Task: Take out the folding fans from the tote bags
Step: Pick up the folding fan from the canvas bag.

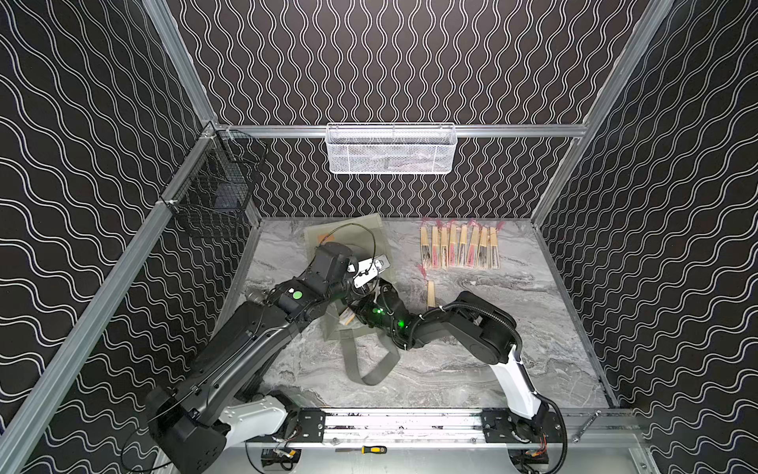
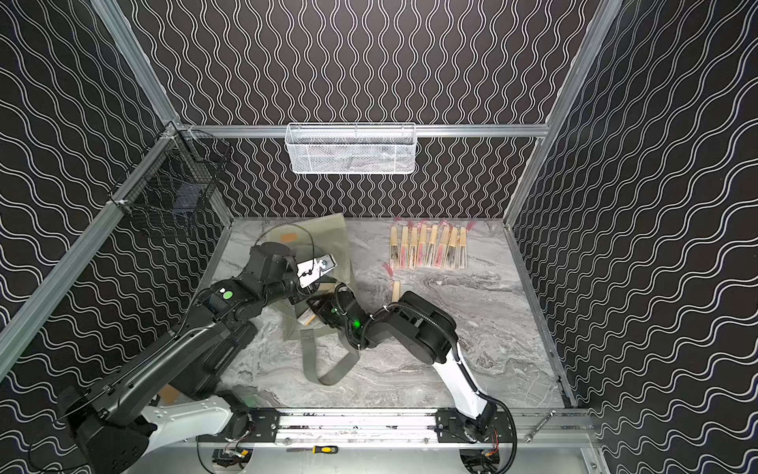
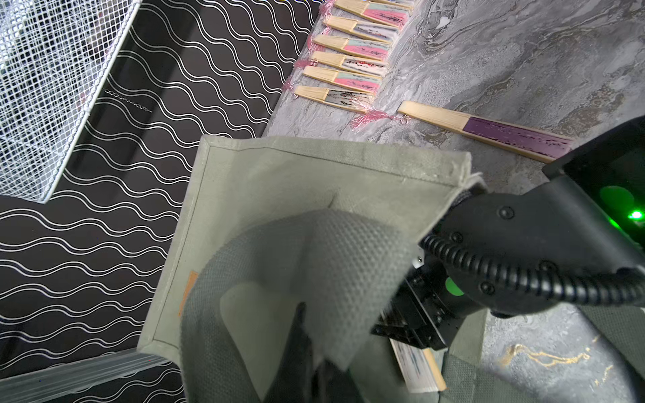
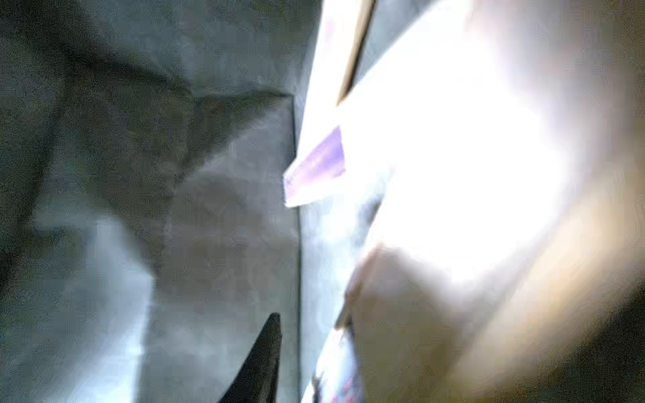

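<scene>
Left end effector (image 3: 314, 370) pinching tote bag (image 3: 296, 174), right end effector (image 1: 359, 313) grip unclear, folding fans (image 1: 459, 248) lying front-to-back, tassels rearward

Robot lab cell: alu frame (image 1: 512, 131).

We see a grey-green tote bag (image 1: 352, 238) with an orange mark (image 1: 324, 237); beside it, light-wood folding fans (image 1: 459, 248) with pink and dark-patterned panels; the bench (image 1: 471, 369) is grey marble, the walls (image 1: 410, 61) black with white waves.
</scene>
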{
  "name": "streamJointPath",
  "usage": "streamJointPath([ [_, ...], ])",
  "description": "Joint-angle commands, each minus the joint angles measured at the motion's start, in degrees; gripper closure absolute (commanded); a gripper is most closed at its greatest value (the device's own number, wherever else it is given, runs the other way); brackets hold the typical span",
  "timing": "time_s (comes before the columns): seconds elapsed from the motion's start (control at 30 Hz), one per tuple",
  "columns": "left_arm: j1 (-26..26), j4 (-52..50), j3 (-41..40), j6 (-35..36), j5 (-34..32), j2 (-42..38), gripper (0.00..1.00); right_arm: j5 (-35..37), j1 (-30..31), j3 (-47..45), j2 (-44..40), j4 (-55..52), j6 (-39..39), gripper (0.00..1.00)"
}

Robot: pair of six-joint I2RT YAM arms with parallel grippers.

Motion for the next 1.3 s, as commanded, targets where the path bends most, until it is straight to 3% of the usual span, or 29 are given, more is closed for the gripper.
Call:
streamJointPath([
  [0.0,0.1,2.2,0.4,0.3,0.1,0.1,1.0,-0.6,0.0,-1.0,0.5,0.4,2.0,0.75],
  [0.33,0.1,2.2,0.3,0.5,0.2,0.2,1.0,-2.2,0.5,-1.8,-2.6,-0.6,1.9,0.86],
  [0.67,0.1,2.3,0.3,0.5,0.0,0.2,1.0,-8.4,1.3,-4.6,-7.2,-0.9,-0.8,0.88],
  [1.27,0.1,2.0,0.4,0.6,0.2,0.6,1.0,-17.8,7.1,-13.9,-18.3,-13.7,-18.0,0.91],
])
